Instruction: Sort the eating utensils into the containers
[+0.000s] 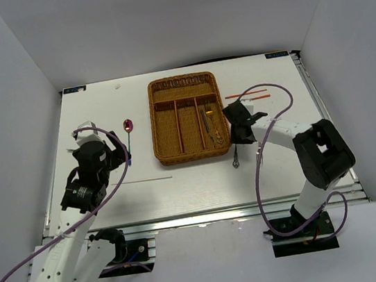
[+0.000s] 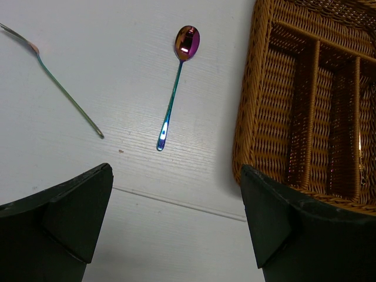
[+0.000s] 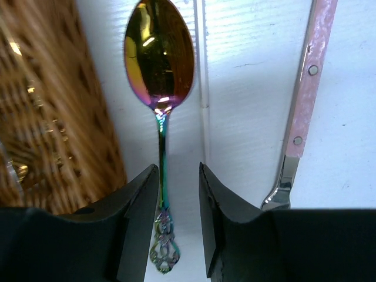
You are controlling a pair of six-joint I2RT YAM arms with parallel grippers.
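From above we are seeing the wicker tray (image 1: 183, 80) at upper centre, right gripper (image 1: 235, 145) by its lower right corner, at left wrist the left gripper (image 2: 176, 170) gaping, released, purple spoon (image 2: 187, 41) lying upper centre, at right wrist jaws straddling the rainbow spoon (image 3: 158, 53) handle, not clenching it.

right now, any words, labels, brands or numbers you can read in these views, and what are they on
None can be read.
Sticker at the table's far left corner: too small.
Sticker at the far right corner: too small.
Round label on the left arm: blurred.
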